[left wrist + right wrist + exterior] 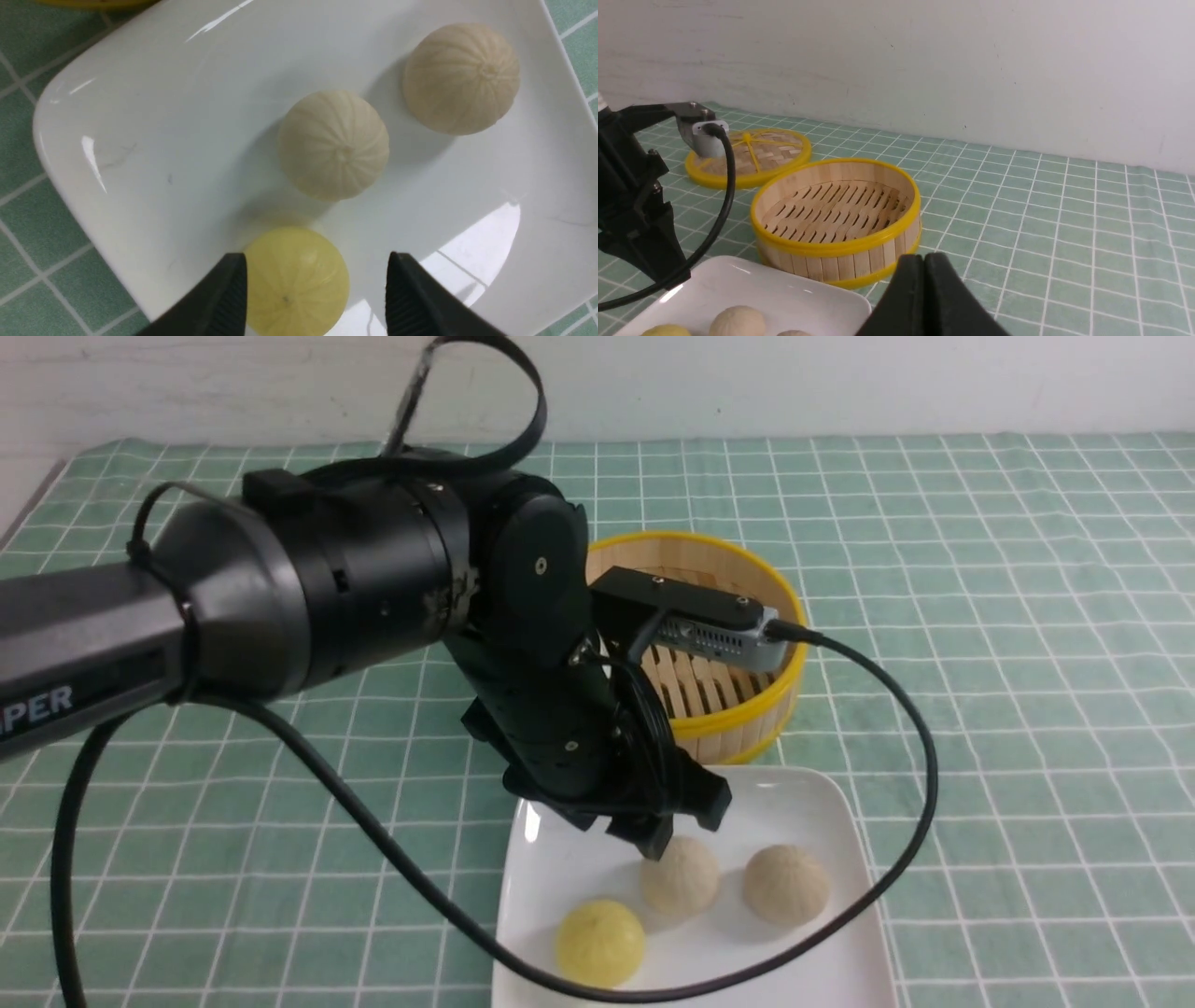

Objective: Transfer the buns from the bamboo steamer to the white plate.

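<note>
Transfer step judged not yet begun: three buns [686, 874] on the white plate [569, 859], bamboo steamer [840, 266] empty; left gripper [315, 257] jaws part open around the yellow one, right gripper [924, 261] jaws clenched empty; next move calls for grasping it.

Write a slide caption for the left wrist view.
Open left tool over a white plate with three buns: two beige, one yellow.
</note>
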`<state>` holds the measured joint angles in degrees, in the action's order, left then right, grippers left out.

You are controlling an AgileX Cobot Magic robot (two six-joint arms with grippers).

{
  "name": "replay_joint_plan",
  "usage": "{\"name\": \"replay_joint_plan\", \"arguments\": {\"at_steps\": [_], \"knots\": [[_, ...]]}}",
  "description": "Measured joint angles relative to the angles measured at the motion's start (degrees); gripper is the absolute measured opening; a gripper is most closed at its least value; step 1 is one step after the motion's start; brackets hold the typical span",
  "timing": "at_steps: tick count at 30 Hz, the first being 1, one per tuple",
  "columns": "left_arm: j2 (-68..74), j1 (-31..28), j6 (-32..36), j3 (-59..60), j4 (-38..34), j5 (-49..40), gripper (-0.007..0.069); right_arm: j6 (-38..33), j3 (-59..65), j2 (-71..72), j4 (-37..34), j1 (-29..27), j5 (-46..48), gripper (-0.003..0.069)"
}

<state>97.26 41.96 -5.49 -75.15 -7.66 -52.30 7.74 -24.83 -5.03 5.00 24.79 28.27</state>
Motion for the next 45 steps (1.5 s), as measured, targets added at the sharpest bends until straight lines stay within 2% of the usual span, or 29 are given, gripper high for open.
{"name": "replay_joint_plan", "arguments": {"at_steps": [9, 19, 26, 34, 37, 42, 45], "knots": [[0.0, 0.0, 0.0, 0.0, 1.9, -0.77, 0.0417, -1.07, 0.18, 0.0, -5.86, 0.0, 3.04, -0.0008], [0.0, 0.0, 0.0, 0.0, 2.29, -3.58, 0.0397, -1.26, 0.18, 0.0, -6.03, 0.0, 3.09, -0.0003], [0.0, 0.0, -0.63, 0.0, 2.29, -4.29, 0.0286, -1.26, 0.18, 0.0, -6.03, 0.0, 3.09, 0.0001], [0.0, 0.0, -2.98, -0.11, 2.29, -6.09, 0.0026, -1.26, 0.18, 0.0, -6.03, 0.0, 3.09, 0.0005], [0.0, 0.0, -3.03, -0.11, 2.29, -6.9, 0.0001, -1.26, 0.18, 0.0, -6.03, 0.0, 3.09, 0.0008], [0.0, 0.0, -3.03, -0.11, 2.29, -7.29, 0.0001, -1.26, 1.37, 0.99, -6.03, -1.73, 2.91, 0.0011], [0.0, 0.0, -3.03, -0.11, 2.29, -7.29, 0.0001, -1.26, 5.65, 3.2, -5.84, -7.42, 2.5, 0.0012]]}}
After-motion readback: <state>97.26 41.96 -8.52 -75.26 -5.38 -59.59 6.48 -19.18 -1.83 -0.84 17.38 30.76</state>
